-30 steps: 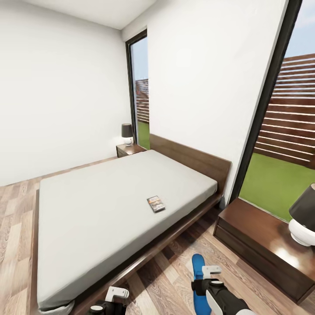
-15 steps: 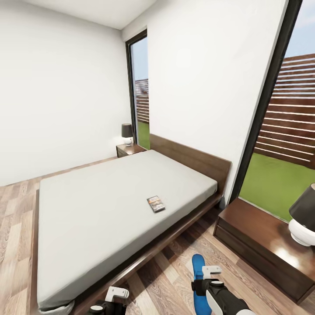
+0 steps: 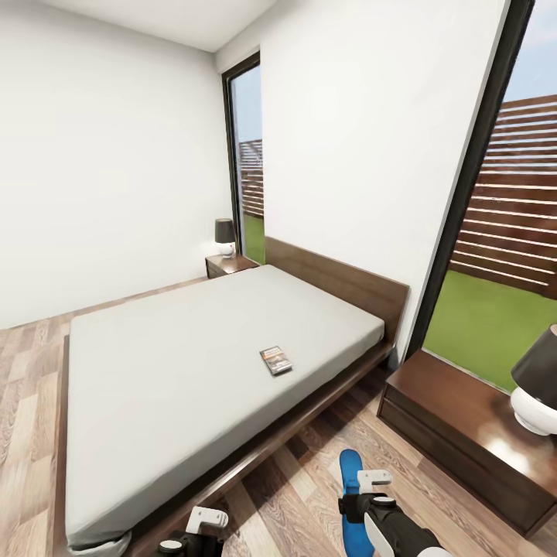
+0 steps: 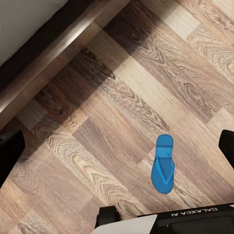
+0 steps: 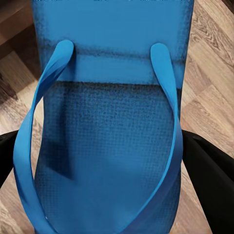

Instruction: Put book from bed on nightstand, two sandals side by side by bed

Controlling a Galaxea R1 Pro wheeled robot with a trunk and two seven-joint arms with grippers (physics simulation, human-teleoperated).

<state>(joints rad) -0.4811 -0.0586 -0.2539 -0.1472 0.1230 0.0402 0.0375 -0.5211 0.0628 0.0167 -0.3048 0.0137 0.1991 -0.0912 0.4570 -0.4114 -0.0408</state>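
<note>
The book [image 3: 275, 360] lies on the pale mattress of the bed [image 3: 193, 363], near the side closest to me. My right gripper [image 3: 370, 486] is shut on one blue sandal [image 3: 349, 469] above the floor beside the bed. In the right wrist view that sandal [image 5: 105, 141] spans the gap between the dark fingers [image 5: 210, 170]. A second sandal [image 4: 163, 170] lies flat on the planks, seen below my left gripper [image 4: 117, 148], which is open and empty. The left gripper [image 3: 195, 529] hangs low by the bed's foot corner. One nightstand [image 3: 456, 422] stands at the right, another nightstand [image 3: 227, 265] across the bed.
Each nightstand carries a lamp [image 3: 535, 387], dark shade on a white base. Tall windows [image 3: 503, 232] flank the headboard wall. The dark bed frame [image 4: 44, 63] edges the floor strip I stand on. Open wood floor [image 3: 31, 363] runs past the bed's foot.
</note>
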